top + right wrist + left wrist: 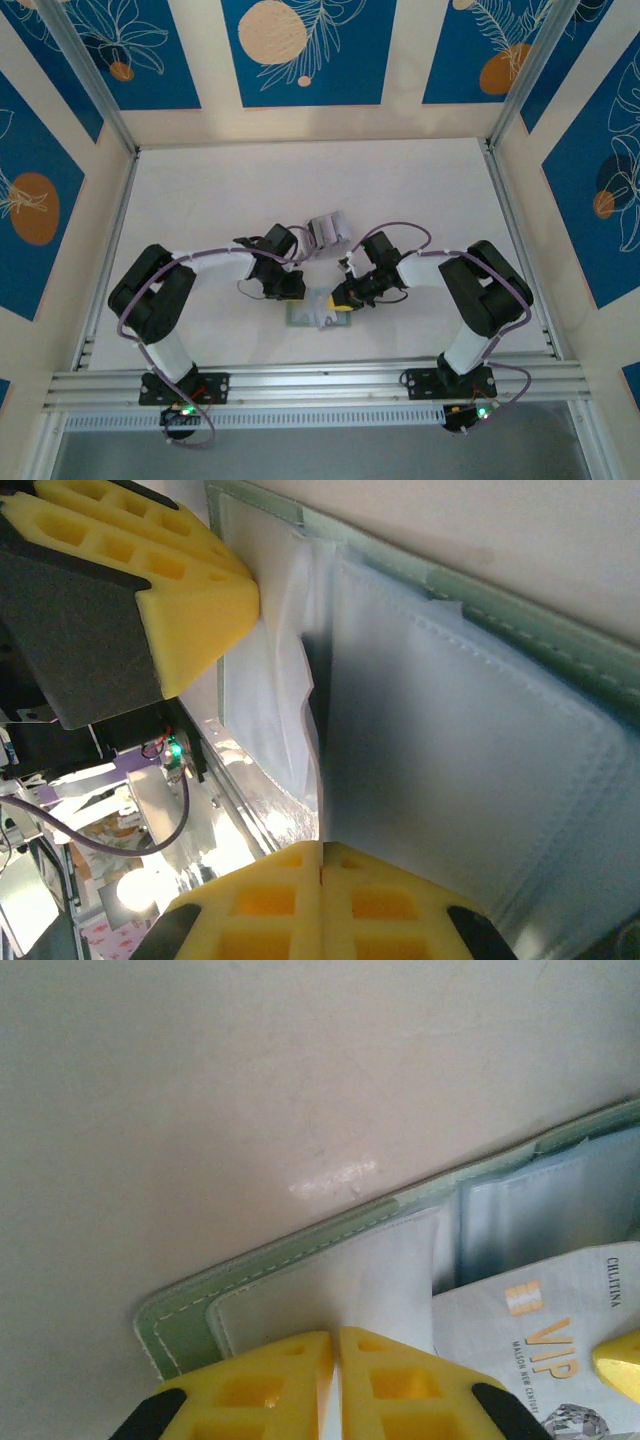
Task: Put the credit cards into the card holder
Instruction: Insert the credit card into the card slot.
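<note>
Sage-green fold-over card holder (303, 315) lies open and flat on the white surface (400, 190), at the near middle between the two arms. The left wrist view shows its stitched green edge (180, 1325) and the clear inner sleeves. A pale plastic credit card printed with "VIP" in gold (520, 1345) rests on those sleeves, tilted, with one corner towards the fold.

The left gripper (293, 287) is down on the holder's left side. Its yellow foam fingers are pressed together (337, 1380) on a thin white sleeve flap of the card holder.

The right gripper (345, 298) reaches in from the right, closed as well (320, 900), its fingers meeting at the edge of a clear sleeve. Whether anything is pinched there I cannot tell. One of its fingertips (622, 1360) is over the card's printed face.

A pale grey-white stack (328, 232) lies farther back on the surface, apart from the holder.
</note>
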Available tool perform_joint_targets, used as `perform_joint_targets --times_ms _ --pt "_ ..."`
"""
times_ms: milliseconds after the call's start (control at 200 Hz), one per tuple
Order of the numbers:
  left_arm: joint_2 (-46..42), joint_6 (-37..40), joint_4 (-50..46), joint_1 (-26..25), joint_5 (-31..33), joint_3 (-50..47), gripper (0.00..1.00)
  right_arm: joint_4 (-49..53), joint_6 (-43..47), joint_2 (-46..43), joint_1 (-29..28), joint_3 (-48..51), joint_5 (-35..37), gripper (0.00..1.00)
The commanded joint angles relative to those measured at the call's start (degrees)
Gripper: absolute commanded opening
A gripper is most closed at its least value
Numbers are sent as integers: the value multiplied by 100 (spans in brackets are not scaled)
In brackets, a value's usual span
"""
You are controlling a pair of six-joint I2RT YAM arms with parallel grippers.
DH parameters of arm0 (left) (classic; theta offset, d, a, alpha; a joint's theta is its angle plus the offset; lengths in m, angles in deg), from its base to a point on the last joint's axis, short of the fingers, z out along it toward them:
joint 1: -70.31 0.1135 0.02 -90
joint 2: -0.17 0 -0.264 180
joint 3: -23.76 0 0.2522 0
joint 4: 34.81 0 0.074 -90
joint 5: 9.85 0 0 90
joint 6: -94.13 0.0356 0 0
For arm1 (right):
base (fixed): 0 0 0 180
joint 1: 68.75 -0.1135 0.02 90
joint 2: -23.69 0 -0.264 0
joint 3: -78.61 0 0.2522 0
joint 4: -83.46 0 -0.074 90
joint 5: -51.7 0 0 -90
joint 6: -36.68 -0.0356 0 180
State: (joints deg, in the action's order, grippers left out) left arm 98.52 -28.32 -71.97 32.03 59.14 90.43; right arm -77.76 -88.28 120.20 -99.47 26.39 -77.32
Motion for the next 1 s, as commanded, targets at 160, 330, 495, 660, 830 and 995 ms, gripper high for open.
perform_joint_targets --times_ms 160,330,495,660,830,995 --pt "164 15 -354 71 273 -266 13 -87 -118 254 -5 -194 -102 0" --pt "139 -6 -318 71 265 -324 13 -171 -193 341 17 -309 -72 0" --pt "108 -14 -300 69 261 -369 13 -250 -302 370 19 -314 101 0" --pt "102 -19 -288 73 260 -404 13 -544 -539 360 25 -190 285 0" --pt "106 -24 -254 75 238 -437 13 -706 -665 265 9 -50 602 0" --pt "101 -32 -229 71 223 -478 13 -906 -838 214 -11 57 781 0"
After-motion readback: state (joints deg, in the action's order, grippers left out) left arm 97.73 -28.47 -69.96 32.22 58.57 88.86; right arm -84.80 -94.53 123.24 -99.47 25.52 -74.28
